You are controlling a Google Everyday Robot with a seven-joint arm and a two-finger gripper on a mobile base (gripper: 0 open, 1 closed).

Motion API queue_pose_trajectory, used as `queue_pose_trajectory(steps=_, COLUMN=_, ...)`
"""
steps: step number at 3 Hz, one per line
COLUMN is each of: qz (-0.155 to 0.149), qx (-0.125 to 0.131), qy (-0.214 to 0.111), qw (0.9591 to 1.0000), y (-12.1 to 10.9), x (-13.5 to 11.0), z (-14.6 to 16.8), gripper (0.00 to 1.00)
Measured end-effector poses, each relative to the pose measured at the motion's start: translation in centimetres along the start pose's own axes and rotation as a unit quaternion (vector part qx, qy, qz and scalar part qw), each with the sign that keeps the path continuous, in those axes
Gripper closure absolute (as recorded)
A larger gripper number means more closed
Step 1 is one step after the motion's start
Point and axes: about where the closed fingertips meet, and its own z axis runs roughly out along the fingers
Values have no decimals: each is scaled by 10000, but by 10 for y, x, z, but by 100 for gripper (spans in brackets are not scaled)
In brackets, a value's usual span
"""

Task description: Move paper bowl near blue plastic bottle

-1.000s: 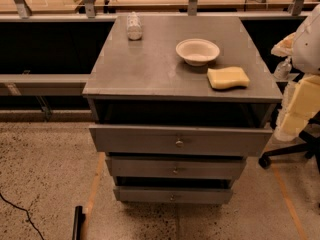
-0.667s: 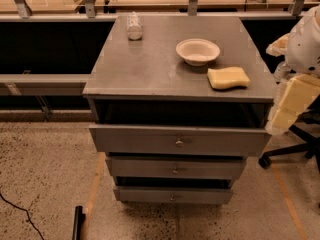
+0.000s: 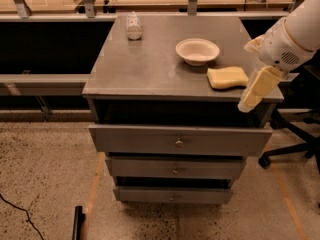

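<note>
The paper bowl (image 3: 197,50) is a shallow cream-white bowl, upright on the grey cabinet top (image 3: 150,69), right of its middle. The blue plastic bottle (image 3: 133,25) is a small pale ridged bottle standing at the far left corner of the top, well apart from the bowl. My gripper (image 3: 251,94) hangs down from the white arm (image 3: 292,36) at the cabinet's right front edge, to the right of and nearer than the bowl, and holds nothing that I can see.
A yellow sponge (image 3: 227,77) lies between the bowl and my gripper. The cabinet has three drawers (image 3: 177,141) below. An office chair base (image 3: 290,149) stands on the floor at right. A black object (image 3: 77,223) lies on the floor at left.
My arm and gripper have moved left, from beyond the cabinet's right side to its right front edge. The bowl, bottle and sponge have not moved.
</note>
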Motion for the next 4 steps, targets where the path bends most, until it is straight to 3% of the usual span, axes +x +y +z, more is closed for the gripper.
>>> queue_pose_trajectory(steps=1, qz=-2, qx=1, qy=1, qw=10000, y=0, x=0, z=0, gripper=0)
queue_pose_trajectory(steps=2, qz=49, qx=-2, qy=-352, qw=9994, y=-14, x=-11, z=8, gripper=0)
queue_pose_trajectory(steps=3, qz=359, qx=59, qy=-722, qw=9967, y=-42, x=-16, z=18, gripper=0)
queue_pose_trajectory(steps=4, qz=508, qx=101, qy=-1203, qw=9914, y=-77, x=-37, z=43, gripper=0)
